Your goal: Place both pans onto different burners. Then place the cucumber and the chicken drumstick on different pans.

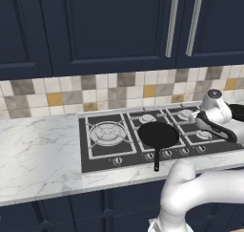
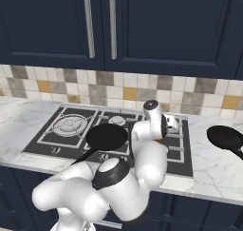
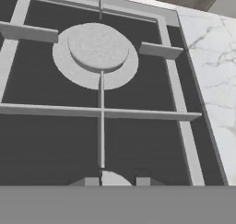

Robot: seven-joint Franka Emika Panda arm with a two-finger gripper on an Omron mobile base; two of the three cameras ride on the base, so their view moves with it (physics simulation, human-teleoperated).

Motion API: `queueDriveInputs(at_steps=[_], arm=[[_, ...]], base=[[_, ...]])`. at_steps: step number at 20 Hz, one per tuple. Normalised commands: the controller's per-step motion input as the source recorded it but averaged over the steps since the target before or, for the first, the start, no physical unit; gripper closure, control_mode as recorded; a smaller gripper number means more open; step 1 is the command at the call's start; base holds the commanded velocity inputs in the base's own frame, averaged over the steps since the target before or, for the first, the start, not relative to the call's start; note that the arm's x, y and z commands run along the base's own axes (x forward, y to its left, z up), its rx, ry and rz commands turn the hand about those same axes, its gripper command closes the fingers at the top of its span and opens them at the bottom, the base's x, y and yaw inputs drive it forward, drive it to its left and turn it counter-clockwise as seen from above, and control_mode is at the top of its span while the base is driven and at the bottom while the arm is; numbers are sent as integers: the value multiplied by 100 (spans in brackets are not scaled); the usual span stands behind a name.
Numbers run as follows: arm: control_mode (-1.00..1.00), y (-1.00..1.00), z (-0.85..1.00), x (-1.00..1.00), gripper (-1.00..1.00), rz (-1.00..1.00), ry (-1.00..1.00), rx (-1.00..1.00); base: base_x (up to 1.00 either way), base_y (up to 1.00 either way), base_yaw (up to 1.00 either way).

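- No brand, label or readable writing shows on any surface; the cooktop knobs carry only small marks too tiny to make out.
- Left of the left base view: bare marbled white bench [image 1: 38, 154], with a tiled backsplash [image 1: 71, 95] above it and navy cabinets [image 1: 95, 26] in the upper frame.
- Centre-left: the black cooktop [image 1: 95, 162] with its large left burner [image 1: 108, 132] uncovered under the grate.
- Centre: the first pan [image 1: 157, 134] sits on the middle front burner, its handle pointing toward the bottom of the frame over the row of knobs [image 1: 167, 153].
- Right of centre: the far right burner [image 3: 96, 55], seen close in the upper left of the hand view, has nothing on it.
- Right: the end effector [image 2: 173, 124] hangs over the cooktop's right side, at centre right of the right base view; its fingers are apart with nothing held between them.
- Far right of the right base view: the second pan [image 2: 226, 139] lies on the bench past the cooktop's right edge, well apart from the first pan, not yet on a burner.
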Motion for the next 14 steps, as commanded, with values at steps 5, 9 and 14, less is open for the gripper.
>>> queueDriveInputs(at_steps=[5, 9, 14], arm=[[-100, 53, 10, 0, 100, 1, 0, 4], [-100, 56, 3, 0, 100, 2, 0, 6], [-100, 59, 0, 0, 100, 3, 0, 6]], base=[[0, 0, 0], [0, 0, 0], [0, 0, 0]])
